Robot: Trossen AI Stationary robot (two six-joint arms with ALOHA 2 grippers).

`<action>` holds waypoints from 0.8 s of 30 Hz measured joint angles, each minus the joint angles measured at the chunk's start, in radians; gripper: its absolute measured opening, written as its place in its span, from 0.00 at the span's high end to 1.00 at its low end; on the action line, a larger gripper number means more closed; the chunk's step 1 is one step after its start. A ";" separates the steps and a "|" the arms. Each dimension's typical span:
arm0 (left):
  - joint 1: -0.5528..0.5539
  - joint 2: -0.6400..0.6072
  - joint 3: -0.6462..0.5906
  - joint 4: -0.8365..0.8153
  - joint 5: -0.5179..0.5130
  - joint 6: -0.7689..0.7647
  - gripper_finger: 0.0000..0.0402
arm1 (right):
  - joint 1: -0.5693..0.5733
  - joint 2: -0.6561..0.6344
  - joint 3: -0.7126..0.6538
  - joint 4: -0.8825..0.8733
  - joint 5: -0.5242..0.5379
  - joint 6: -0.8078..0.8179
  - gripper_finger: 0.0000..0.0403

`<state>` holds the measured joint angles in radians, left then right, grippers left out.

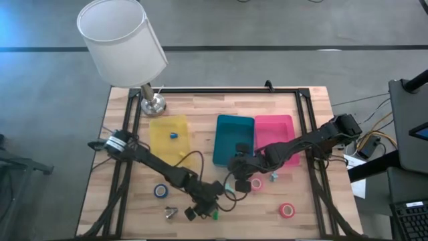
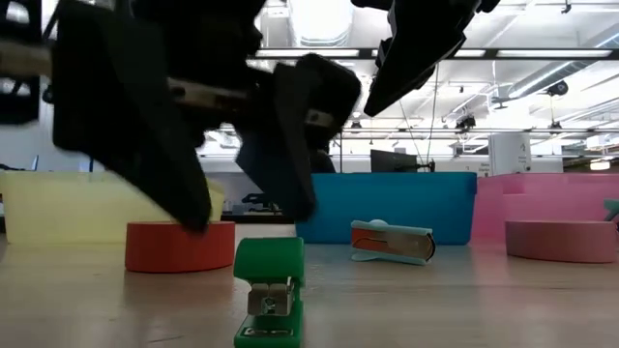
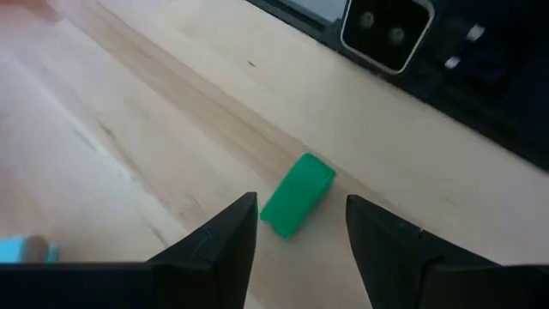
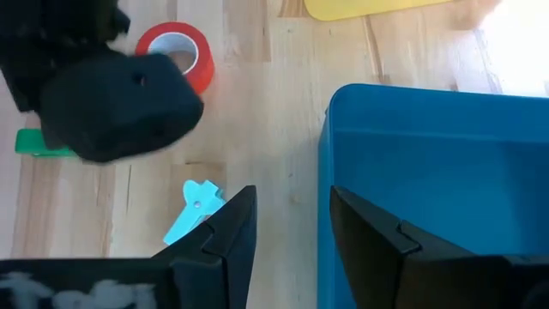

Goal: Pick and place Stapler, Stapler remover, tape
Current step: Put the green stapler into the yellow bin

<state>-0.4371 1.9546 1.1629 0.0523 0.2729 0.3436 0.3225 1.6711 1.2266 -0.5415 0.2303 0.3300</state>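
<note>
The left gripper (image 1: 202, 213) hangs over the table's front edge, near its middle. Its fingers (image 3: 225, 240) stand apart and hold nothing. The green stapler (image 3: 297, 195) lies flat on the wood just ahead of the fingertips, not touching them; in the low view the stapler (image 2: 270, 304) sits directly below the gripper.

The right gripper (image 4: 287, 225) hovers at the front wall of the blue tray (image 1: 233, 139), near the table's centre. Its fingers (image 4: 230, 230) are apart, with nothing between them. One finger is over bare wood, the other over the tray's rim.

The light-blue staple remover (image 4: 194, 210) lies on the table just beside the blue tray's front corner. In the low view the remover (image 2: 392, 241) rests in front of that tray.

Tape positions:
- A red roll (image 4: 178, 53) lies flat on the table just behind the left gripper.
- A pink roll (image 1: 255, 183) lies in front of the pink tray (image 1: 273, 133).
- A second red roll (image 1: 287, 210) lies near the front right corner.
- A blue roll (image 1: 160, 191) lies in front of the yellow tray (image 1: 168, 139).

The three trays stand in a row across the table's middle: yellow, blue, pink. A lamp (image 1: 122, 45) stands at the back left corner.
</note>
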 joint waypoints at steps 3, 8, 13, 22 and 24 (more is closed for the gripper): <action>-0.001 0.038 0.023 0.000 0.000 0.035 0.54 | 0.000 0.000 0.000 0.003 0.005 0.008 0.65; -0.005 0.065 0.047 -0.002 0.005 0.064 0.55 | 0.000 0.000 -0.002 0.003 0.005 0.008 0.67; -0.008 0.066 0.045 -0.001 0.051 0.131 0.55 | 0.000 0.000 -0.003 0.003 0.006 0.011 0.66; -0.009 0.065 0.044 -0.001 0.052 0.153 0.63 | 0.000 0.000 -0.004 0.003 0.008 0.011 0.66; -0.009 0.065 0.044 -0.001 0.051 0.152 0.67 | 0.000 0.000 -0.004 0.003 0.008 0.011 0.67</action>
<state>-0.4461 2.0197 1.2072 0.0511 0.3244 0.4955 0.3225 1.6711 1.2224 -0.5388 0.2379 0.3408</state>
